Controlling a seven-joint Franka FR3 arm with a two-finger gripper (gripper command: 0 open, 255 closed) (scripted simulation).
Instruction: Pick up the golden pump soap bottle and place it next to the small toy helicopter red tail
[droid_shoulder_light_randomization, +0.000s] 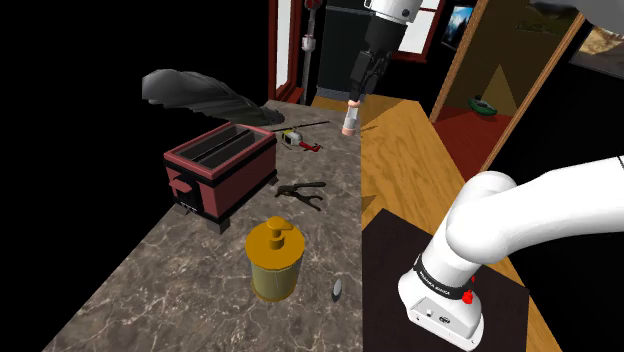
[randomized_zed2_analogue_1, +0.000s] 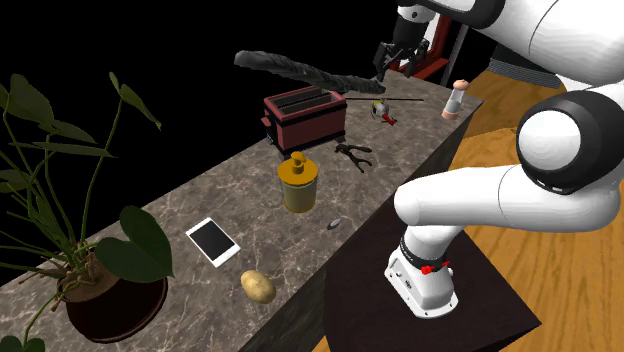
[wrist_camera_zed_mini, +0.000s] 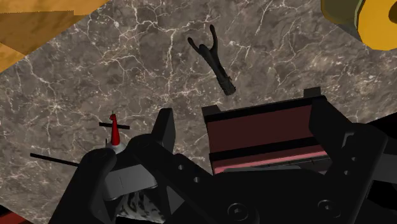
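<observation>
- Bottle (droid_shoulder_light_randomization: 275, 258), golden with a pump on top, stands upright on the counter (droid_shoulder_light_randomization: 190, 300), on the part nearer to the stand.
- We see it just in front of the dark red toaster (droid_shoulder_light_randomization: 220, 165), not touching it. A small grey object (droid_shoulder_light_randomization: 338, 290) lies near it, toward the counter's edge.
- Beyond the toaster, the helicopter (droid_shoulder_light_randomization: 298, 140) with its red tail lies toward the far end of the counter, well apart from the bottle.
- Black tongs (droid_shoulder_light_randomization: 303, 190) lie on the counter between the bottle and the helicopter.
- The claw (droid_shoulder_light_randomization: 357, 88) hangs in the air over the far end of the counter, well apart from the bottle.
- In the wrist view its fingers (wrist_camera_zed_mini: 167, 130) stand apart and grasp nothing, so the claw is released. Below it we see the toaster and the helicopter's red tail.
- A pink container (droid_shoulder_light_randomization: 351, 118) stands upright near the helicopter, at the counter's edge.
- In the second exterior view, a phone (randomized_zed2_analogue_1: 212, 240), a potato (randomized_zed2_analogue_1: 257, 286) and a potted plant (randomized_zed2_analogue_1: 80, 230) are at the counter's other end.
</observation>
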